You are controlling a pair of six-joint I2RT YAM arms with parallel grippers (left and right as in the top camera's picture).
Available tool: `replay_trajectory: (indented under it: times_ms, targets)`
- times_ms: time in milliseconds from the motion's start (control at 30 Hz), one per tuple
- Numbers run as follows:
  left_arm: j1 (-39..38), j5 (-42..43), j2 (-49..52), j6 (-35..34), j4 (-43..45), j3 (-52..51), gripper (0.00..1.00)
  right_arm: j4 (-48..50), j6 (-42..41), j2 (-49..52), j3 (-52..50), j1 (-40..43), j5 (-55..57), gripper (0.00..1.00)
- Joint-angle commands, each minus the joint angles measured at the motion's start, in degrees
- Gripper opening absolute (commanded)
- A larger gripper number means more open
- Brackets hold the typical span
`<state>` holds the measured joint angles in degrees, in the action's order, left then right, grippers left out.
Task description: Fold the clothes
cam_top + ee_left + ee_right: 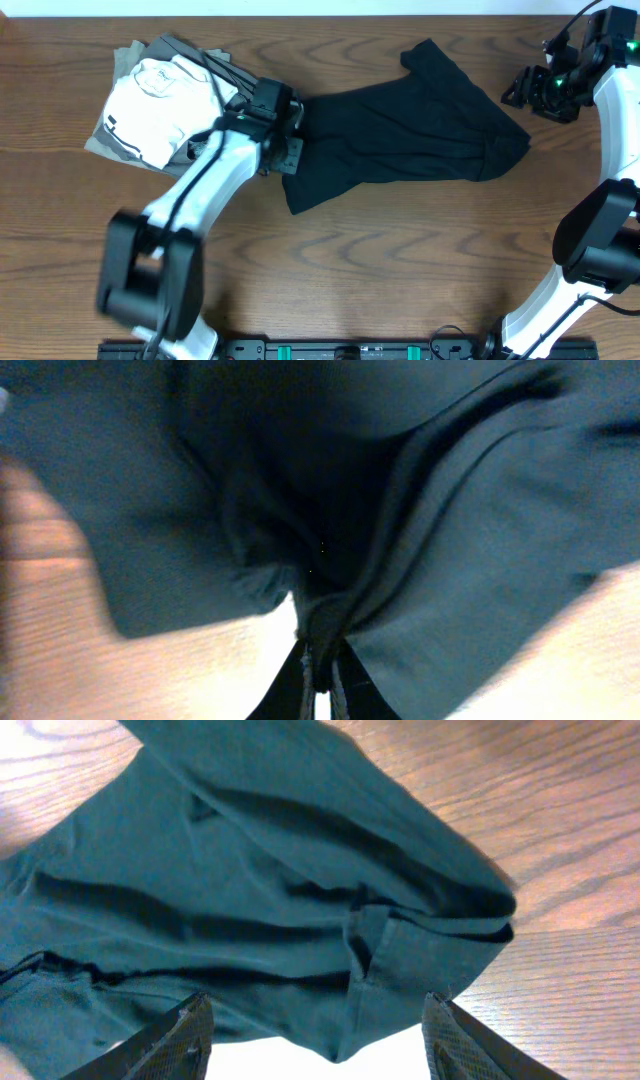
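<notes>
Item: shirt (400,130), black, soft thin fabric, lying unfolded and rumpled on the table (400,270), middle to right of centre. Long axis runs left to right with a slight tilt, the left end nearer the robot and the right end farther from it; one pointed flap sticks out toward the far edge. Surface shows loose ridges and deep creases (the right end is bunched into a doubled, stitched edge). Table: brown wood-grain top, smooth. Left fingers (308,690): closed tight on a pinch of the shirt at its left edge, fabric gathered into a pleat between them. Right fingers (527,92): spread wide, holding nothing, above the table just beyond the shirt's right end and not touching it. Stack at far left: folded white garment (165,95), smooth knit, resting on folded grey garments (125,60), whose edges show around it; the stack lies just beside the left arm, apart from the shirt.
</notes>
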<state>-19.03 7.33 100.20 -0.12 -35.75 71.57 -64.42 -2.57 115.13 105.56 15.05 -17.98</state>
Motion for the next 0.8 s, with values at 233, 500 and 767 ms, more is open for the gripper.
replay_trajectory:
  times_ms: [233,500,767]
  targets:
    - [0.0,-1.4,-18.36,2.25,-5.22,0.46,0.06,8.04,-0.61,0.44,-11.85,-0.61,2.05,0.65]
    - [0.0,-3.8,-18.86,2.19,-8.24,0.46,0.06,16.79,-1.33,0.44,-23.85,-0.61,-2.01,0.62]
    - [0.0,-14.47,-19.54,-2.47,-10.99,0.46,0.06,18.34,-2.93,0.44,-27.71,-0.68,-6.05,0.53]
